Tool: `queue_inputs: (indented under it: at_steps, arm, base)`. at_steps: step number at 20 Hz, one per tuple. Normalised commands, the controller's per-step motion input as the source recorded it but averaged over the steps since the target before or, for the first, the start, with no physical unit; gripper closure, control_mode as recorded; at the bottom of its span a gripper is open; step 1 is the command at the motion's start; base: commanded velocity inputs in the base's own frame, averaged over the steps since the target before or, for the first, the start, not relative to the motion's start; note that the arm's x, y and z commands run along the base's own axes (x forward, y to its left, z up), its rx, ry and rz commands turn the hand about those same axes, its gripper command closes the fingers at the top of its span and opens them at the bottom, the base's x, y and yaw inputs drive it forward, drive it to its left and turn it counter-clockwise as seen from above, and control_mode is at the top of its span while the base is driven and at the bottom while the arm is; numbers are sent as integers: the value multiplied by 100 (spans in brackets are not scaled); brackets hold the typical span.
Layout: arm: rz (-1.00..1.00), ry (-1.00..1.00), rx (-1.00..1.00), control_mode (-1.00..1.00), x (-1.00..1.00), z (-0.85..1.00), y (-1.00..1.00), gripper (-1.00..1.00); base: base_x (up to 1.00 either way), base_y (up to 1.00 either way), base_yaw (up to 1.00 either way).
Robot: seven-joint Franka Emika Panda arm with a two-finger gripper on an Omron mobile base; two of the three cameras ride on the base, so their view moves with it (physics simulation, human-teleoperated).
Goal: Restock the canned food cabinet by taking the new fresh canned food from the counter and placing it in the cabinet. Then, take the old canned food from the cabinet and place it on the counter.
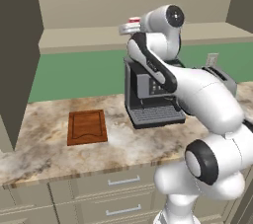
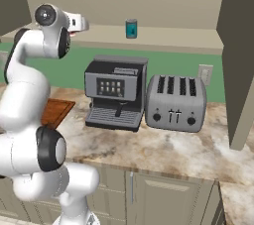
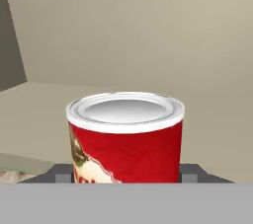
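my claw (image 3: 126, 181) sits at the cabinet (image 1: 79, 38) shelf with the old red can (image 3: 126, 136) upright between my fingers, one dark tip on each side; whether they press it i cannot tell. the teal can (image 2: 131, 28) stands further along that shelf, above the coffee machine (image 2: 115, 92) on the counter (image 2: 188, 147).

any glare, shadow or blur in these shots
Hand view: the red can is close and sharp, with a soft sheen on its silver lid. Left base view: the board is slightly soft. Right base view: the toaster casts no visible shadow on the counter.
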Motion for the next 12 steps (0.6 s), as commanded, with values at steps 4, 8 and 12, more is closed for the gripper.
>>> queue_inputs:
  at_steps: [4, 8, 12]
  arm:
    - [21, 0, 5, -100, -100, 0, 0, 100]
    - [23, 11, 8, -100, -100, 0, 0, 100]
    - [27, 37, 9, -100, -100, -11, -27, 100]
  base:
    - [0, 0, 0]
    - [0, 0, 0]
    - [0, 0, 0]
